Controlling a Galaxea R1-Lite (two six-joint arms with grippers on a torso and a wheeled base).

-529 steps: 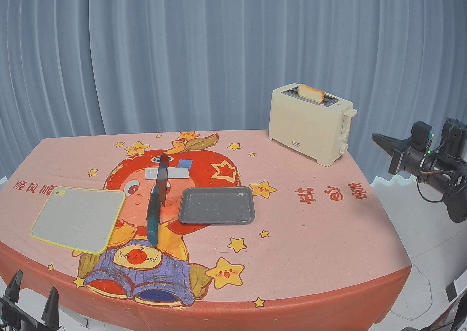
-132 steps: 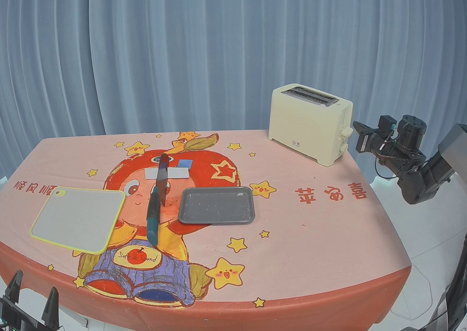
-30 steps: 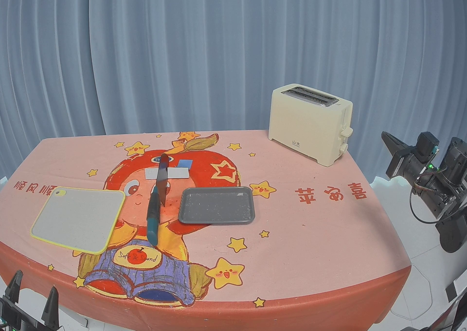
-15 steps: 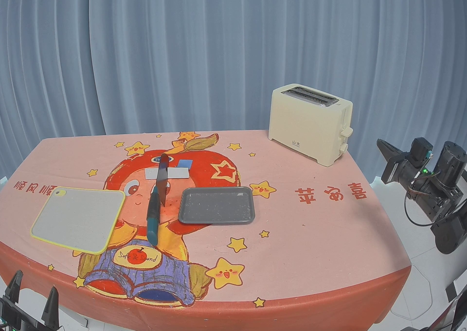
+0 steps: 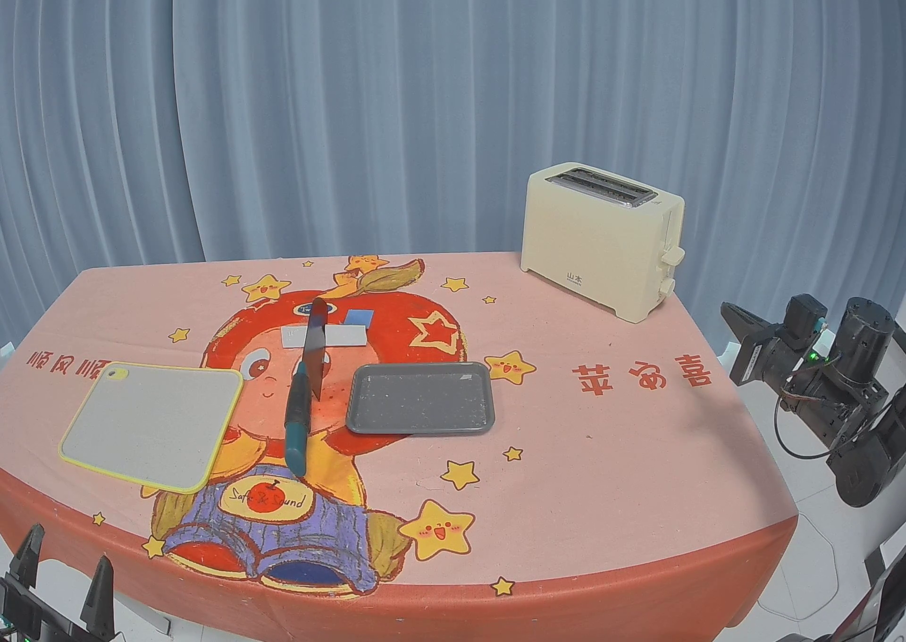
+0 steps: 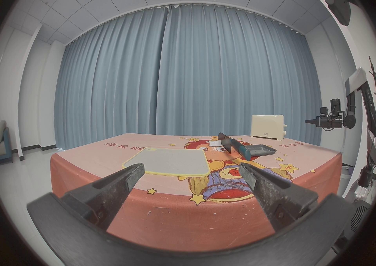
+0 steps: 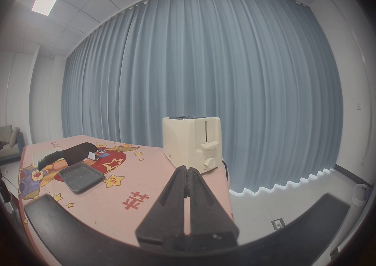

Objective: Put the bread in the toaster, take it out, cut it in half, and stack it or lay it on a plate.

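Note:
The cream toaster (image 5: 604, 238) stands at the table's far right corner with its side lever (image 5: 673, 255) pushed down. No bread rises from its slots; the slice is hidden from me. My right gripper (image 5: 729, 312) hangs off the table's right edge, in front of and below the lever, apart from the toaster (image 7: 192, 141). Its fingers (image 7: 187, 171) are pressed shut on nothing. My left gripper (image 5: 61, 573) is low at the table's near left corner, open (image 6: 192, 171) and empty.
A dark grey tray (image 5: 420, 398) lies mid-table. A blue-handled knife (image 5: 302, 380) rests to its left, blade pointing away. The yellow-rimmed cutting board (image 5: 151, 427) sits near the left edge. A blue curtain closes off the back.
The bread that stood up out of the toaster earlier has sunk inside and the lever is down. Over the last second my right gripper has dropped lower and drifted slightly left.

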